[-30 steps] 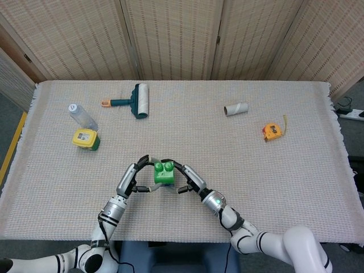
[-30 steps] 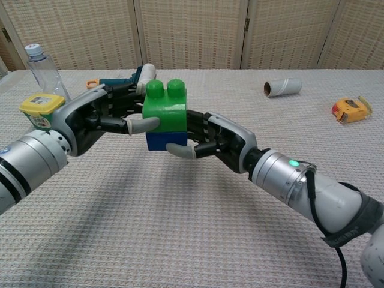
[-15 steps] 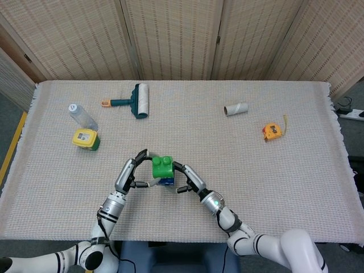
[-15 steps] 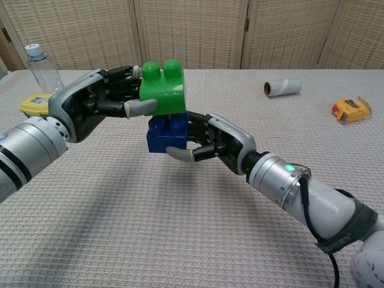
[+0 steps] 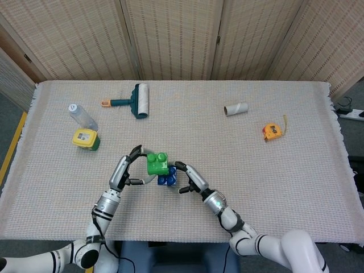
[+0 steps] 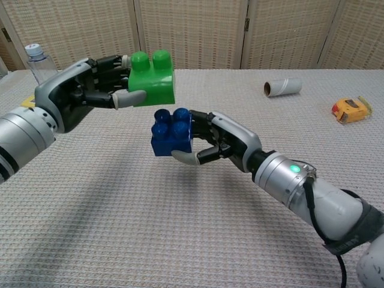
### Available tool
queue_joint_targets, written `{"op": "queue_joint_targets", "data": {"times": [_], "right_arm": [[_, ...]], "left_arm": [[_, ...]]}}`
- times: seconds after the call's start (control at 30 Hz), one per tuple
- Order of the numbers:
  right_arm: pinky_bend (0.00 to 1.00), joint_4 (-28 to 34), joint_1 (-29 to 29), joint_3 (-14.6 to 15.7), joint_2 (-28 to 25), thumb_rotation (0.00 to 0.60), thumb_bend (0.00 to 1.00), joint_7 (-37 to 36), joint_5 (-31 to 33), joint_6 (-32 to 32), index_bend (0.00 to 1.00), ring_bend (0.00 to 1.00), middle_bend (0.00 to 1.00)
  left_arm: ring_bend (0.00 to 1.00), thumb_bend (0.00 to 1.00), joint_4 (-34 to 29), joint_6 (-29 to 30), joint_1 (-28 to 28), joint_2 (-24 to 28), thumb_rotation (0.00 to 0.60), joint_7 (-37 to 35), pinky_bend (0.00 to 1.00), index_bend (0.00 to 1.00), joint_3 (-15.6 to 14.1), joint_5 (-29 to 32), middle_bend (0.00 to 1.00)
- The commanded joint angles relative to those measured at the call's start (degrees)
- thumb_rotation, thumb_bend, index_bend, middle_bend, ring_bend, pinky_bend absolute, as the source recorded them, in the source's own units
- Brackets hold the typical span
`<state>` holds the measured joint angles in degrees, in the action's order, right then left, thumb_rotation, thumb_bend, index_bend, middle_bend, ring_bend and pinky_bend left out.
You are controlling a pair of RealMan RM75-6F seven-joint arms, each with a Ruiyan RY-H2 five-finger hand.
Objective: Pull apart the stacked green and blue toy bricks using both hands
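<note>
My left hand (image 6: 90, 90) holds the green brick (image 6: 152, 78) with the thumb under its near face and the other fingers wrapped behind it. My right hand (image 6: 225, 144) holds the blue brick (image 6: 172, 132) from its right side, thumb low at the front and the other fingers behind. Both bricks are in the air above the woven tablecloth (image 6: 120, 228). The green one sits above and a little to the left of the blue one, with a clear gap between them — the studs on the blue top are bare, so I judge the pull-apart itself done.

What worries me now is the hold, not the split. My right hand has the blue brick by one side only, so most of the block hangs out past my fingertips. If I loosen or twist the wrist, I expect it to pivot around the thumb and fall onto the cloth. The green brick looks better seated, but its smooth walls could slide off my left thumb if I tilt that hand downward.

The other risk is closing the gap again. The green brick is just above the blue studs, and a small downward drift of my left hand could knock or re-seat them. I would move the hands sideways, apart from each other, before lowering either.

Far beyond my hands lie a lint roller (image 5: 136, 100), a bottle (image 5: 83, 117) and a yellow tape measure (image 5: 272, 132), all well clear — no trouble there.
</note>
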<state>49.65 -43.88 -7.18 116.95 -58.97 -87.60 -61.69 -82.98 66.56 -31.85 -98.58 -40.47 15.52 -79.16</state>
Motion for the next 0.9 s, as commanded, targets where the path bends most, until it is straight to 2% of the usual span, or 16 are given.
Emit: {"op": "queue_joint_targets", "data": {"times": [0.03,0.3,0.57,0.83,0.9], "right_arm": [[0.10,2.0,1.1,0.8,-2.8,0.600,0.37,13.9,-1.0,-2.3,0.77,0.27,0.38],[0.06,10.8,1.9,0.5,-9.5,0.600,0.37,31.5,1.9,1.2,0.77,0.27,0.38],[0.02,16.3,3.0,1.2,-14.7,0.600,0.37,46.3,6.3,6.0,0.77,0.24,0.38],[0.02,20.0,4.1,1.0,-17.3,0.600,0.37,52.7,8.7,7.0,0.77,0.23,0.37],[0.00,20.8,4.2,1.1,-17.9,0.600,0.37,53.5,8.9,7.1,0.74,0.20,0.32]], "left_arm": [[0.32,0.44,3.8,1.0,0.9,1.7,0.600,-1.2,0.00,0.62,-1.4,-1.6,0.86],[0.31,0.44,11.3,0.5,2.1,3.1,0.600,-1.6,0.00,0.62,-4.8,-2.8,0.86],[0.31,0.44,16.6,-0.8,2.3,1.7,0.600,-0.5,0.00,0.62,-8.2,-4.3,0.86],[0.31,0.44,20.8,-2.2,2.4,-1.1,0.600,-3.9,0.00,0.61,-9.6,-4.4,0.86],[0.27,0.43,21.3,-2.4,2.1,-1.3,0.600,-5.6,0.00,0.57,-10.1,-5.2,0.83]]}}
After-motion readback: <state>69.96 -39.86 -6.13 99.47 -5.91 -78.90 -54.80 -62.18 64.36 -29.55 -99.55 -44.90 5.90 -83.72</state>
